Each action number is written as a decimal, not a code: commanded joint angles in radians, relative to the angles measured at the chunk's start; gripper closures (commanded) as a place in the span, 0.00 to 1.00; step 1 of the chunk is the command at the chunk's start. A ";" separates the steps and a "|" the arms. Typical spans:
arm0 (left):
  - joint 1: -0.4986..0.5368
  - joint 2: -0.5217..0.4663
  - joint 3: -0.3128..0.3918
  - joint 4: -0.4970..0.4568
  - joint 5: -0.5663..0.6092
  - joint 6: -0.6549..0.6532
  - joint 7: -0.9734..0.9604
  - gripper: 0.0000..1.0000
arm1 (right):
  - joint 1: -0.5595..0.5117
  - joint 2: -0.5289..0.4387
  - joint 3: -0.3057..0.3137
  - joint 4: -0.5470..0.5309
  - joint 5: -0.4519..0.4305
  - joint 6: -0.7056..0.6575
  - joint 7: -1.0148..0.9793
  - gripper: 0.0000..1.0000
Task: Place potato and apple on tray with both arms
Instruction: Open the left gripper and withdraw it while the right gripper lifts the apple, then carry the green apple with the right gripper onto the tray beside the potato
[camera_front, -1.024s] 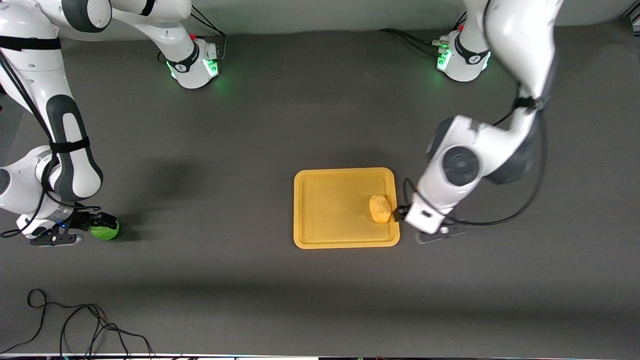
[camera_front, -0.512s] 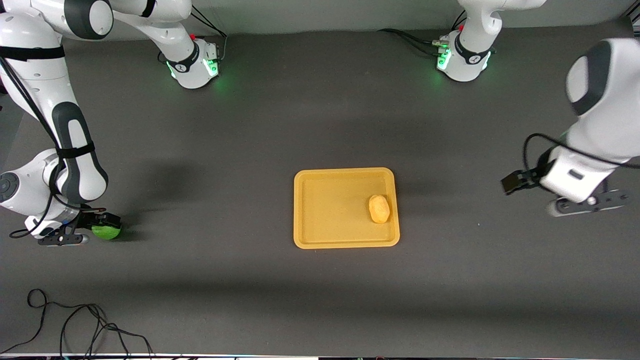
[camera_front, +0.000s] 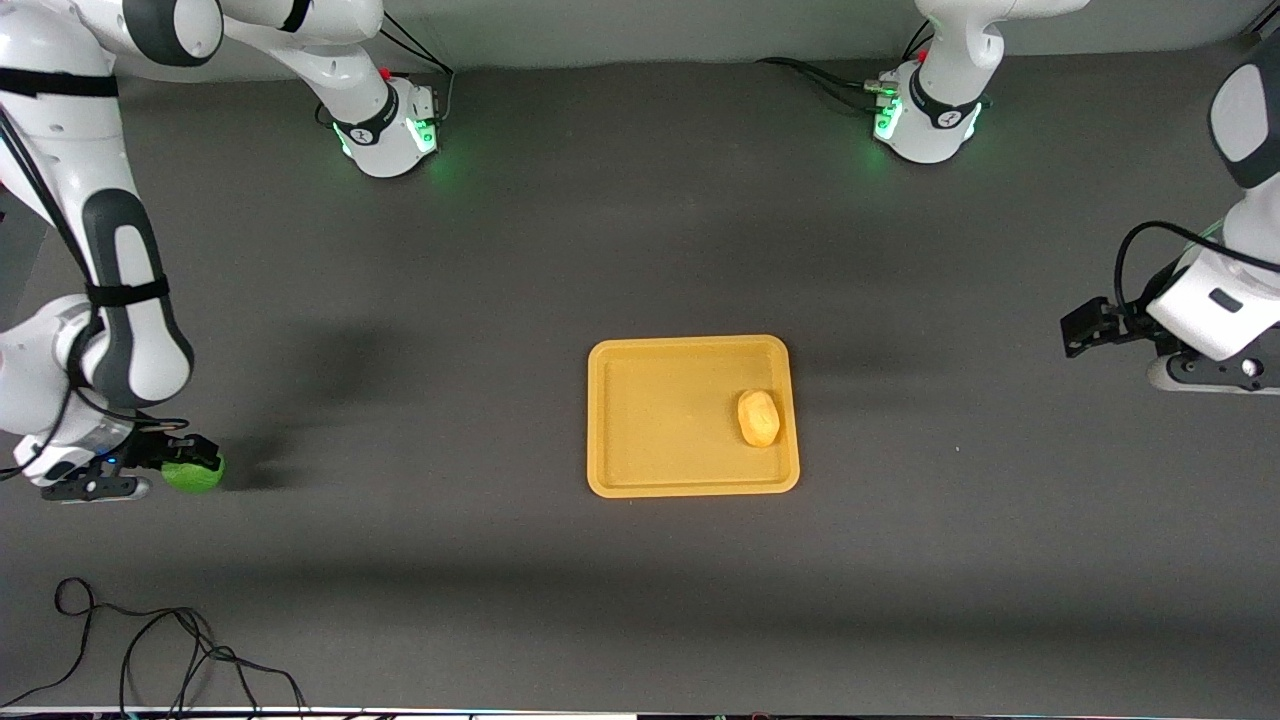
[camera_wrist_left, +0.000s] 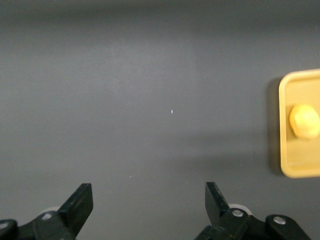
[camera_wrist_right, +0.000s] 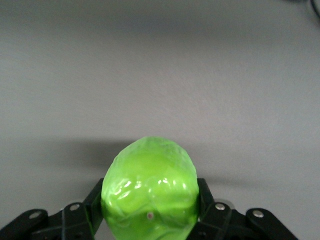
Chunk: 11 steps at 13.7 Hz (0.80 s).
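Observation:
The yellow-orange tray (camera_front: 660, 420) lies mid-table. The potato (camera_front: 759, 417) rests in it, by the rim toward the left arm's end. Tray (camera_wrist_left: 286, 125) and potato (camera_wrist_left: 304, 121) also show in the left wrist view. My left gripper (camera_front: 1085, 325) is open and empty over bare table toward the left arm's end; its fingers (camera_wrist_left: 80, 204) stand wide apart around nothing. My right gripper (camera_front: 180, 458) is shut on the green apple (camera_front: 193, 474), low at the right arm's end of the table. In the right wrist view the apple (camera_wrist_right: 148, 185) fills the gap between both fingers (camera_wrist_right: 95, 200).
A loose black cable (camera_front: 150, 645) lies coiled on the table near the front camera at the right arm's end. The two arm bases (camera_front: 385, 125) (camera_front: 925, 115) stand along the table's farthest edge. Dark grey mat surrounds the tray.
My left arm has swung from the tray's rim out to its own end of the table, leaving the potato on the tray. My right gripper has shifted slightly with the apple.

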 joint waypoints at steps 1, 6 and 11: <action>-0.005 -0.060 0.023 -0.026 -0.012 -0.063 0.106 0.00 | 0.012 -0.091 -0.009 0.082 -0.027 -0.190 -0.014 0.71; -0.005 -0.136 0.046 -0.036 -0.089 -0.101 0.103 0.00 | 0.148 -0.154 -0.009 0.266 -0.118 -0.476 0.225 0.71; 0.007 -0.137 0.043 -0.051 -0.083 -0.072 0.087 0.00 | 0.419 -0.142 -0.007 0.426 -0.185 -0.630 0.642 0.71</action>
